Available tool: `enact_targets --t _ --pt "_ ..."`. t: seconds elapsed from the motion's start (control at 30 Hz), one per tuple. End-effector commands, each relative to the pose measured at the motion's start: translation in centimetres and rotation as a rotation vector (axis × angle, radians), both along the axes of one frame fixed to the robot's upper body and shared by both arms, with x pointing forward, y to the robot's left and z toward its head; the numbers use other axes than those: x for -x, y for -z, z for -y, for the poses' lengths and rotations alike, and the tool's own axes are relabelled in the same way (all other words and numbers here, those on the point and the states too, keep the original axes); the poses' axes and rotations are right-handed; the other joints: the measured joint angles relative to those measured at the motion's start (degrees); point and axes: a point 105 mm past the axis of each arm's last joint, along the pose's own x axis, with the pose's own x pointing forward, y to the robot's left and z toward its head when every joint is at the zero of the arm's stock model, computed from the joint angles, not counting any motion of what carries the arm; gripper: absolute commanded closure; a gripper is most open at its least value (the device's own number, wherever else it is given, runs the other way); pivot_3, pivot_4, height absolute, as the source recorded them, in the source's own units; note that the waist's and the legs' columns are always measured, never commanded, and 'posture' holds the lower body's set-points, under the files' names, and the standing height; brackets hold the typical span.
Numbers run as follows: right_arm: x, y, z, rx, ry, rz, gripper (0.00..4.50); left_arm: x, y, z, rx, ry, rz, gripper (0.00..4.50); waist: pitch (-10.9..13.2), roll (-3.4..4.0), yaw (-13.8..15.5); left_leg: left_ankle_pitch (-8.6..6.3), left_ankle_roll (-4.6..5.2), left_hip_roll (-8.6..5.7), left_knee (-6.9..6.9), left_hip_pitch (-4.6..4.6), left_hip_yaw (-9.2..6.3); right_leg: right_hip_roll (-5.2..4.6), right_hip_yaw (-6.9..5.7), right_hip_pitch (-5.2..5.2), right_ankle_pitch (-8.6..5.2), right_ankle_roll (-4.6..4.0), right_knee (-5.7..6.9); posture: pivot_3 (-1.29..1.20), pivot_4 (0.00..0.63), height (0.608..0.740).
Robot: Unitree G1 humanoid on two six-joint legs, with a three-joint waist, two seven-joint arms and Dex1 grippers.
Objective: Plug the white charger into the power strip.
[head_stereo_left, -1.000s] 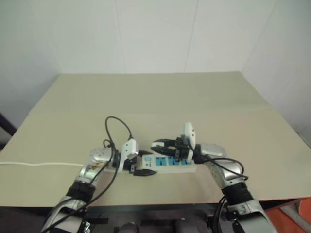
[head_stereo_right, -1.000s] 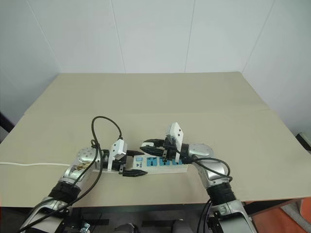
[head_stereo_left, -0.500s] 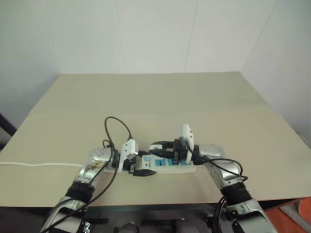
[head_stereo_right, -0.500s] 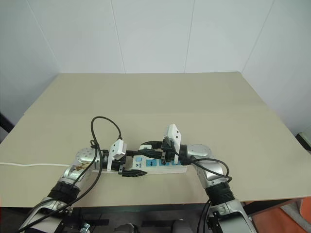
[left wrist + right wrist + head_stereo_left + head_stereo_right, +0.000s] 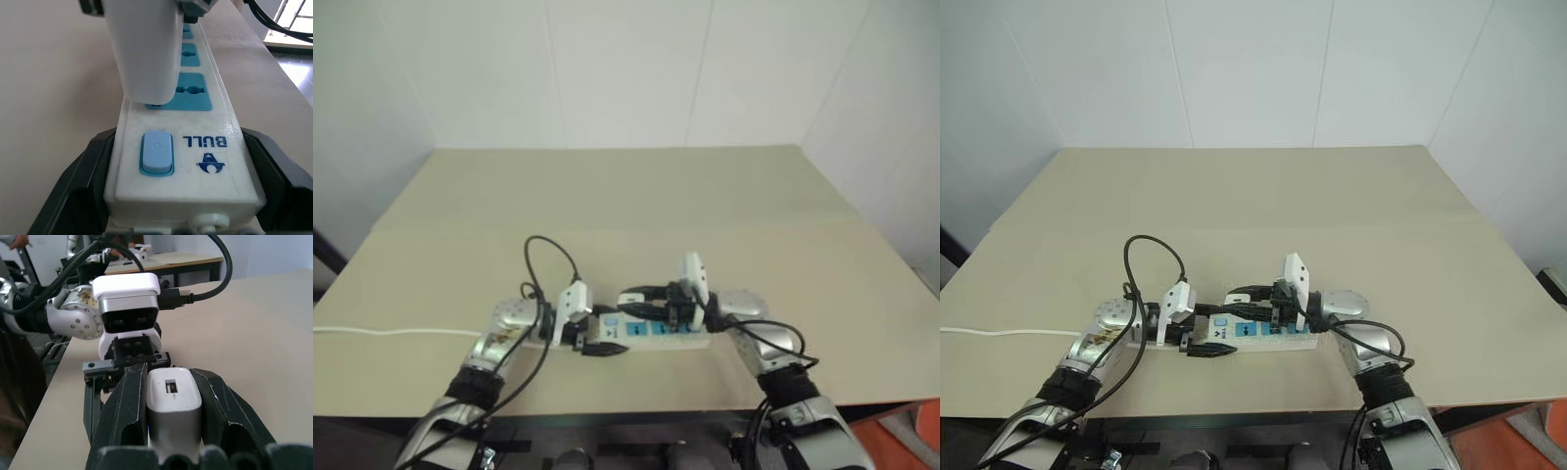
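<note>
One power strip (image 5: 181,161) lying on one table (image 5: 607,196), showing three blue socket panels, one blue switch (image 5: 156,152). One white charger (image 5: 173,404). Two grippers working: left gripper (image 5: 181,196), right gripper (image 5: 173,431). One white cord (image 5: 382,331) trailing.

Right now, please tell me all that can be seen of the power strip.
The power strip is a long flat white plastic bar lying on the beige table. It has blue socket panels in a row, a pale blue switch and the blue word BULL at one end. The left gripper clamps that switch end between its black jaws. The white charger, held by the right gripper, stands over the nearest socket.
</note>
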Motion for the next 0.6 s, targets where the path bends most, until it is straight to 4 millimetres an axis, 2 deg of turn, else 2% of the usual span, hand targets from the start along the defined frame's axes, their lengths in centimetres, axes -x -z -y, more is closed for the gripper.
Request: enact_targets --t 0.03,0.17,0.3,0.6 --pt "-0.3 1.4 2.6 0.078 0.024 -0.032 3.28 0.3 0.5 -1.6 -0.057 -0.014 -0.009 1.20 0.00 0.00 -0.02 0.00 0.00 0.00 0.00 -0.01 0.00 0.00 0.00 -0.01 0.00 0.00 0.00 0.00 0.150 0.740" --pt "-0.3 1.6 2.7 0.110 -0.002 -0.034 3.28 0.2 0.4 -1.9 -0.051 -0.036 -0.004 1.20 0.00 0.00 0.01 0.00 0.00 0.00 -0.01 0.01 0.00 0.00 0.00 0.00 0.00 -0.01 0.01 0.00 0.150 0.740" --pt "-0.5 1.5 1.9 0.115 -0.022 -0.013 3.28 0.6 0.6 -1.9 -0.053 -0.035 -0.008 1.20 0.00 0.00 -0.09 0.00 0.00 0.00 -0.01 0.01 0.00 0.00 0.00 0.00 0.00 -0.01 0.01 0.00 0.150 0.740" --pt "0.9 1.2 -2.0 0.144 -0.165 0.045 3.28 0.4 0.4 -1.7 -0.057 -0.035 -0.008 1.20 0.00 0.00 -0.74 0.00 0.00 0.08 -0.06 0.13 0.00 0.09 0.01 0.03 -0.02 -0.05 0.04 0.00 0.150 0.740"
